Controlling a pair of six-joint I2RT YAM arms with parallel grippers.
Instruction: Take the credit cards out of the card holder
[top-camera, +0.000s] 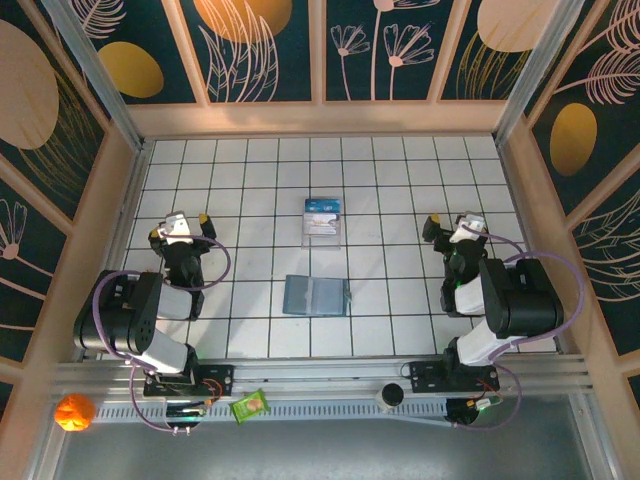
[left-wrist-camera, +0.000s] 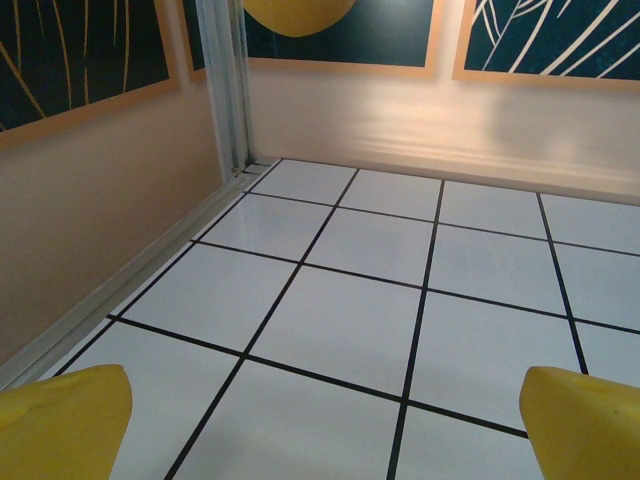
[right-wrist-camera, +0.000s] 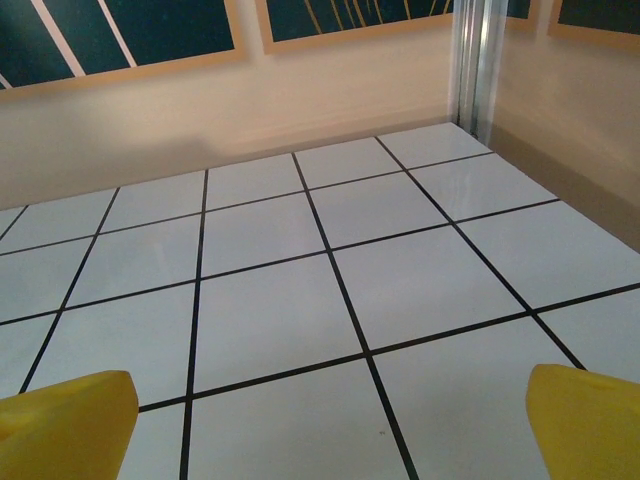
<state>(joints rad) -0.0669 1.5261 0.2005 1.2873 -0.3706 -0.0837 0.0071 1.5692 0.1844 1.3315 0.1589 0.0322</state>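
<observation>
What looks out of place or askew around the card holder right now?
Nothing spilled or damaged. The card holder lies open and flat on the tiles, slightly skewed to the grid, apart from the clear case beyond it. The only strays are an orange object, a green packet and a round black-and-white object on the front rail, off the tiles.

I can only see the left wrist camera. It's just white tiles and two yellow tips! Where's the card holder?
Observer: The card holder lies flat on the tiles, both panels spread, midway between the two arms. It's to the right of your left end effector.
Operator: Is anything else near it?
Observer: Yes, a clear plastic case with a blue-and-white insert lies farther back, not touching it.
Operator: Is the other arm holding something?
Observer: No. The right end effector is open and holds nothing, over on the right side.
</observation>
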